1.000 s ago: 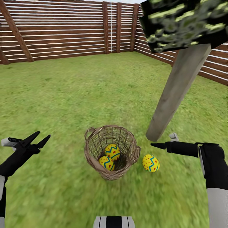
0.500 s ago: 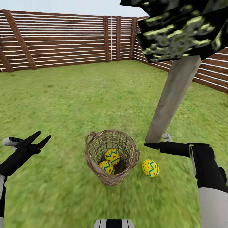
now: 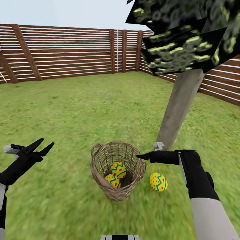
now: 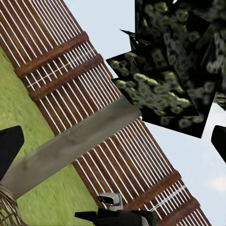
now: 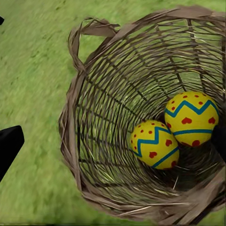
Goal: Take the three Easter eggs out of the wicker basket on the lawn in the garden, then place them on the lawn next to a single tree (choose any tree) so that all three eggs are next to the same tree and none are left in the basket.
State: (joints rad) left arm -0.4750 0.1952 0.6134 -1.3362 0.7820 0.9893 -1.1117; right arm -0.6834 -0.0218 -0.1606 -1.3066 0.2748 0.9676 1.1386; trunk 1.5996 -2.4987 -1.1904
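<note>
The wicker basket (image 3: 100, 171) stands upright on the lawn (image 3: 83, 110), holding two Easter eggs (image 3: 118, 169) (image 3: 112, 180) side by side on its bottom. In the right wrist view both eggs (image 5: 190, 117) (image 5: 154, 143) show inside the basket (image 5: 70, 127). The third egg (image 3: 158, 181) lies on the grass right of the basket, near the foot of the tree (image 3: 178, 106). My right gripper (image 3: 139, 156) is open, its tips above the basket's right rim, one finger (image 5: 8, 147) at the picture's edge. My left gripper (image 3: 46, 142) hangs open and empty, left of the basket.
A brown slatted fence (image 3: 73, 55) closes the garden at the back and the right. The tree's dark blotched foliage (image 3: 180, 36) overhangs the right side. Open grass stretches left of and behind the basket. The leaning trunk (image 4: 70, 146) crosses the left wrist view.
My right gripper has moved left, from beside the foot of the trunk to above the basket's right rim. The head camera has tilted up. The left arm and the eggs are unmoved.
</note>
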